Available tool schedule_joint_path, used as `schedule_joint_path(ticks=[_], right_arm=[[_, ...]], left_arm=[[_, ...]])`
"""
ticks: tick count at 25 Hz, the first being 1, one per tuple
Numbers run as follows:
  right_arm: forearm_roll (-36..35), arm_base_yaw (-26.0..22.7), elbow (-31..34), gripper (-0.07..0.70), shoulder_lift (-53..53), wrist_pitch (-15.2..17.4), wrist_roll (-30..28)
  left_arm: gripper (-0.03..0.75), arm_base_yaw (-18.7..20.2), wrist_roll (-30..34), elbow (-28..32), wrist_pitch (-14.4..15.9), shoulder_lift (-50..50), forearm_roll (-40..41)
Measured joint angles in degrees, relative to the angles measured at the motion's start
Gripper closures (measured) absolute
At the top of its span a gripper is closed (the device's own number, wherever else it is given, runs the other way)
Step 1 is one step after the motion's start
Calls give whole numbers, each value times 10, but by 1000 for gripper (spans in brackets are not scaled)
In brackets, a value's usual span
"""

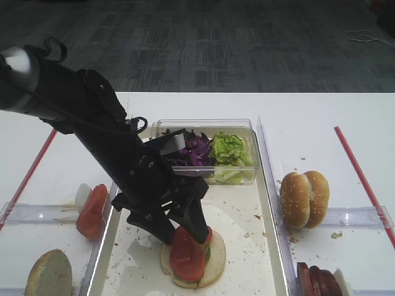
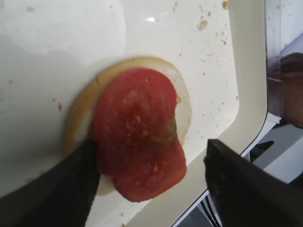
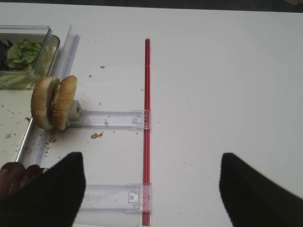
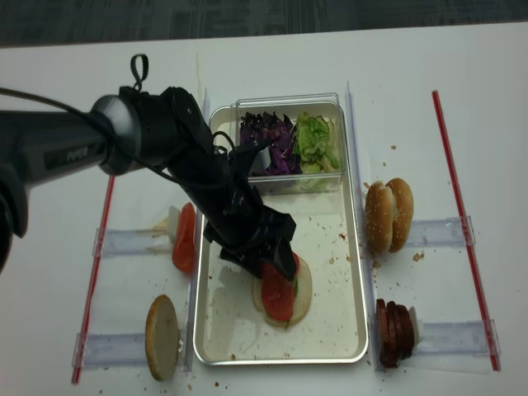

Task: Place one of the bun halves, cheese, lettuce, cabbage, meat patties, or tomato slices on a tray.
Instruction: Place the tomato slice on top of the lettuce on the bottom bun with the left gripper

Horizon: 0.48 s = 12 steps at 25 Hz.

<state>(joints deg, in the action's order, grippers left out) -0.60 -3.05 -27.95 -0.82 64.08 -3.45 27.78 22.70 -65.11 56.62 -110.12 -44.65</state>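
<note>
A white table [image 4: 272, 58] fills the scene, marked by two red strips [image 4: 462, 223] near its sides. In the middle lies the tray [image 4: 351, 272], pale, rectangular and speckled with crumbs. At its far end sits a clear plastic box [image 4: 289, 103] holding dark purple cabbage [image 4: 268, 140] on the left and light green lettuce [image 4: 318, 140] on the right.

The black left arm [image 4: 124, 140] reaches in from the left and slants down over the tray. Its left gripper [image 2: 149, 189] hangs low over the tray's near half with its two fingers [image 2: 61, 189] spread wide apart, gripping nothing. Between and just under them a bun half [image 2: 182, 101] lies cut face up on the tray floor, with two overlapping tomato slices [image 2: 137, 132] resting on top; one finger sits at the slices' edge. A sliver of green shows under the slices.

Right of the tray, two seeded bun halves [image 4: 388, 214] stand on edge against a clear holder [image 4: 441, 231]. Nearer, a row of dark meat patties [image 4: 393, 332] stands on edge. Left of the tray, more tomato slices [image 4: 186, 239] lean in a holder, and another bun half [image 4: 162, 336] rests nearer still.

The right gripper [image 3: 151, 189] appears only in its own wrist view, over bare table right of the tray, fingers wide apart and gripping nothing.
</note>
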Motion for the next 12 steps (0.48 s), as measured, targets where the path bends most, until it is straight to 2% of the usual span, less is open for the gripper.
schedule_joint_path(ticks=[12], right_arm=[[0,0,0,21,0,0,0]], left_arm=[[242,-12,-1,0,-2,0,9]])
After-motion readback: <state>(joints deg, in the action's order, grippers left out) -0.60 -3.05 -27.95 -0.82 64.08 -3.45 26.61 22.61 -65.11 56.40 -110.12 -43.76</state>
